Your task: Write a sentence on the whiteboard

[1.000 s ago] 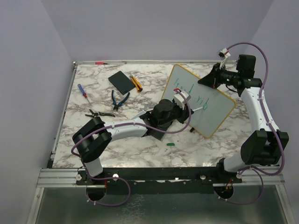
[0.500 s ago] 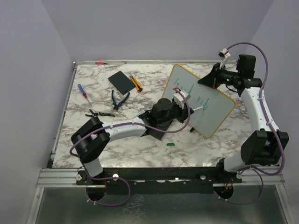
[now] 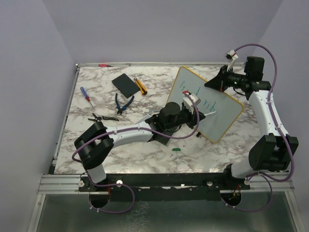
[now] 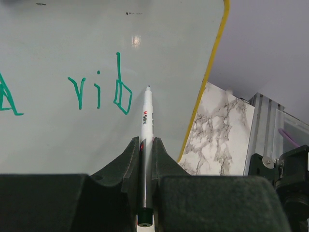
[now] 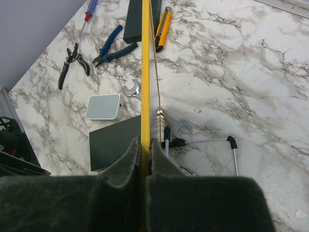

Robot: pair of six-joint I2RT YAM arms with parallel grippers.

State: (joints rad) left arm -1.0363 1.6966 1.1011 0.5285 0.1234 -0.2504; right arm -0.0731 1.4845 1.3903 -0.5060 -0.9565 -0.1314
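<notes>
The whiteboard (image 3: 224, 115) is held tilted on edge at the right of the marble tabletop (image 3: 154, 77), its yellow rim pinched in the closed right gripper (image 5: 144, 145). A white marker (image 4: 146, 116) is clamped in the left gripper (image 4: 145, 145), its tip set just right of the last green letter of the sentence (image 4: 99, 92), near the board's rim

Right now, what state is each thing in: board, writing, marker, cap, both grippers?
whiteboard, tilted up on edge, rim clamped.
sentence, green letters, nearest one just beside the marker tip.
marker, uncapped, tip at the board.
green cap, off, lying on the table.
left gripper, shut on the marker.
right gripper, shut on the whiteboard's yellow rim.
</notes>
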